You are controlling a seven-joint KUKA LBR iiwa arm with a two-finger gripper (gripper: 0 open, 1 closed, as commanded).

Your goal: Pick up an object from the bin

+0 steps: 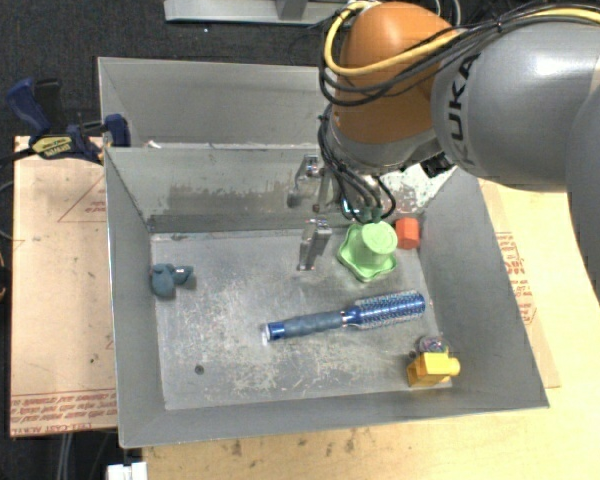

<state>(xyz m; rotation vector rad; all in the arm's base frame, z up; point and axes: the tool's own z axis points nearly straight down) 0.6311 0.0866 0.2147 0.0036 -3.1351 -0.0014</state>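
The gripper (311, 214) is open, its metal fingers apart over the bare bin (230, 303) floor, holding nothing, just beside a glossy green cup (368, 249). A ribbed blue brush (345, 318) lies near.

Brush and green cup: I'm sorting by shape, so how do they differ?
The brush is long, thin and blue; the cup is squat and light green. The brush lies flat mid-floor; the cup sits nearer the gripper. Both rest on the bin floor.
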